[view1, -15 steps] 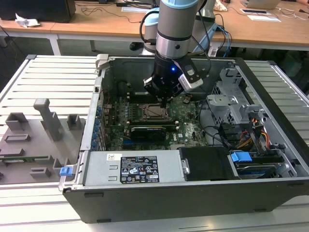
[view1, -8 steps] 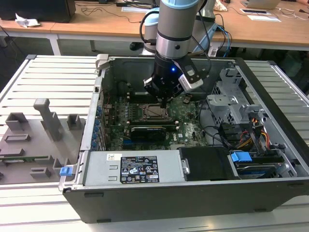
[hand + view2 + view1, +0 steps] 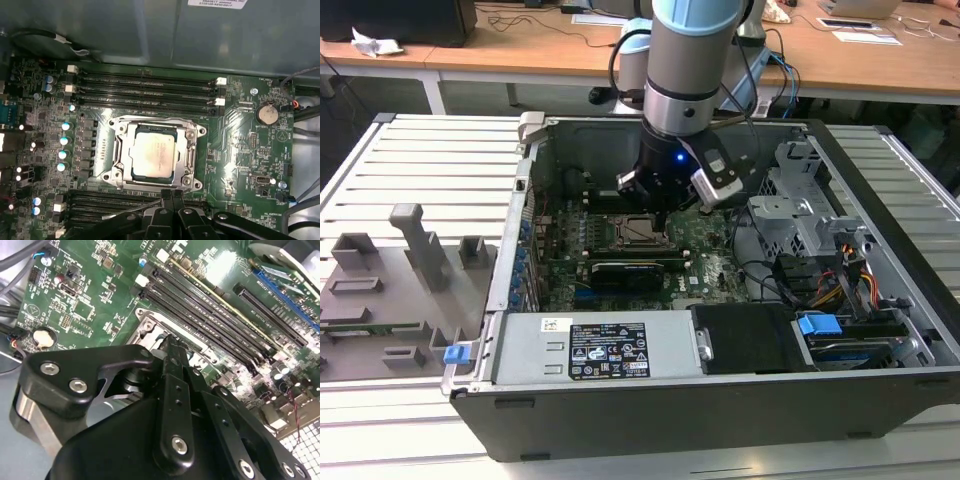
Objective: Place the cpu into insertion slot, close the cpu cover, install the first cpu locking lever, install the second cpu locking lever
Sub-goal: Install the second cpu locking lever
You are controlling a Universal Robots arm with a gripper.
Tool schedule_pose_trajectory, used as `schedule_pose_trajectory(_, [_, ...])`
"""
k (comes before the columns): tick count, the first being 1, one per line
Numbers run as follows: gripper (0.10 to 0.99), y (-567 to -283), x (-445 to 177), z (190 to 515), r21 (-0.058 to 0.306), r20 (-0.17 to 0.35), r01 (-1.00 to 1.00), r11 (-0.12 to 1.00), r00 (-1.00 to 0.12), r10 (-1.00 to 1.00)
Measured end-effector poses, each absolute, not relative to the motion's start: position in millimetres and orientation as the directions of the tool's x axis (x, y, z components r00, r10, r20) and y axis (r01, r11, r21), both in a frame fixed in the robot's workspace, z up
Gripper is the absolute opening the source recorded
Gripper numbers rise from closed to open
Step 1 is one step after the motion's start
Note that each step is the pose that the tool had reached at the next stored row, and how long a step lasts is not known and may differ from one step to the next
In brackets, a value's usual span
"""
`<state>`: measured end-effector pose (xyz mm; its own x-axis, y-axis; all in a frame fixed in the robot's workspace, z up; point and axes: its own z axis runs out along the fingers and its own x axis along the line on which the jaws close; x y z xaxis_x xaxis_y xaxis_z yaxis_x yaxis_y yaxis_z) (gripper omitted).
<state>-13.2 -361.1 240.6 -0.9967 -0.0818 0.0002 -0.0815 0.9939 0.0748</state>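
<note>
End effector (image 3: 171, 196) looks pinched fully shut with nothing in it, tips parked right at the edge of the insertion slot (image 3: 154, 154), where the cpu (image 3: 154, 152) already sits silver-side up with the cpu cover (image 3: 191, 155) framing it.

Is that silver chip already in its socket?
In. The cpu lies flat inside the insertion slot, with the cpu cover framing it.
</note>
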Motion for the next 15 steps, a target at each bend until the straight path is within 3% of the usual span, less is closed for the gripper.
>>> schedule_pose_trajectory(15, [0.106, -376.0, -28.9, 239.1, 0.081, 0.000, -0.092, 0.993, -0.996, -0.092])
